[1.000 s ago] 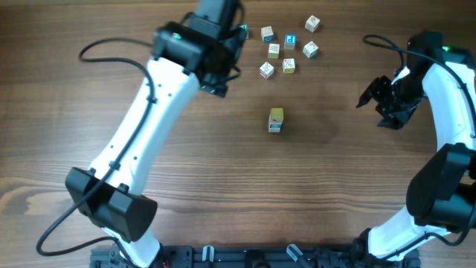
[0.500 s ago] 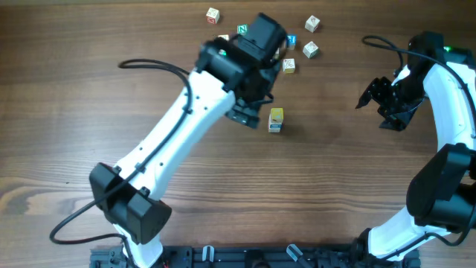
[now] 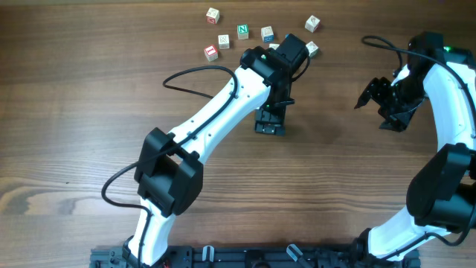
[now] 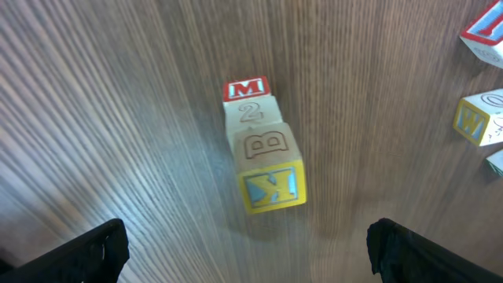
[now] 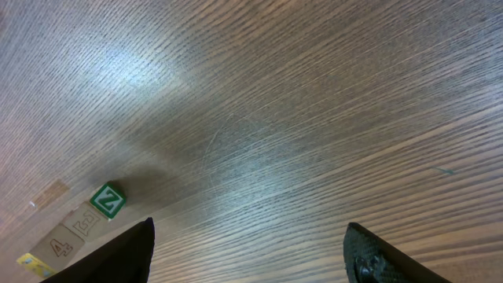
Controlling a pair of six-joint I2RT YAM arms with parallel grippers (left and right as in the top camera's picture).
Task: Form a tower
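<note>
The tower stands on the wooden table, seen from above in the left wrist view. Its top cube has a blue K in a yellow frame, and side faces B, 2 and a red M show below it. My left gripper hovers over it, open wide, with nothing between its fingers. In the overhead view the left gripper hides the tower. My right gripper hangs open at the right, well away from it. In the right wrist view the right gripper holds nothing.
Several loose letter cubes lie at the back, among them a green one, a red one and a pale one. A yellow W cube sits to the tower's right. A green Z is on a side of the tower's bottom cube.
My left arm has swung from the back left across the loose cubes and now sits over the tower, hiding it from above. The right arm has stayed put.
</note>
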